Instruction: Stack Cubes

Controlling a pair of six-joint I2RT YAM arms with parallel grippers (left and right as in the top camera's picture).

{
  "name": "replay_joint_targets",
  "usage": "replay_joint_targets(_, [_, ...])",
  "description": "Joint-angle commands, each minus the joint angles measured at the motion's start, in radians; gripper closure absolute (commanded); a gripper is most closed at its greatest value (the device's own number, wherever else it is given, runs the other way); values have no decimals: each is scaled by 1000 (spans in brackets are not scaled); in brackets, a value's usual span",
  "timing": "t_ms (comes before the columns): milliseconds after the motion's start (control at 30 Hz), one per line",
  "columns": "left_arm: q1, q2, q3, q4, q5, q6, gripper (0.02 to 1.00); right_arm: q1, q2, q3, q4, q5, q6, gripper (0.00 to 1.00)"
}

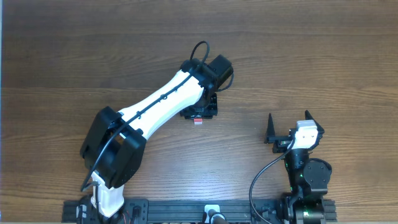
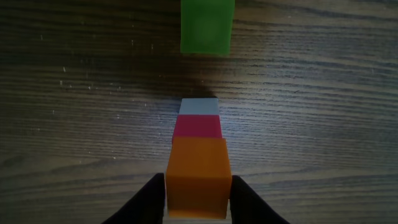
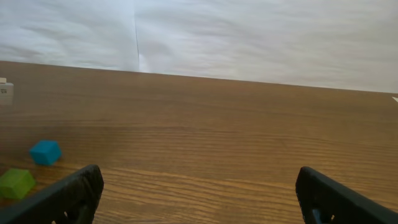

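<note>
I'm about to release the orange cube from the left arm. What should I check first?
1. Left jaws flank the orange cube on both sides: ok.
2. Orange cube lined up over the red cube: ok.
3. Orange cube seated on the red cube: cannot tell.
4. Red cube centred on the pale bottom cube: ok.
5. Green cube clear of the stack: ok.
6. Right jaws open, away from the stack: ok.

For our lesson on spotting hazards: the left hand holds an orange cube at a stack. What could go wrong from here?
The left hand grips the orange cube above the red cube and a pale cube; an uneven release might topple all three. Fetching the nearby green cube could brush them.
</note>
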Motion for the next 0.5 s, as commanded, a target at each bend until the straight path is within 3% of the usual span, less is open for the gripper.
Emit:
replay_joint_targets(33, [10,18,12,2,5,-9,588,-5,-8,-5,-3,0,-3,9])
replay_joint_targets(200, [10,18,12,2,5,-9,406,-5,-8,-5,-3,0,-3,9])
replay_joint_targets(267, [10,17,13,2,-7,-9,275,-5,-8,-5,-3,0,-3,7])
replay_joint_targets(333, [14,12,13,3,-11,-5,34,-5,-8,-5,-3,0,-3,7])
replay_joint_targets(500, [40,-51,13,11,-38,17,20,-5,-8,-5,-3,0,-3,7])
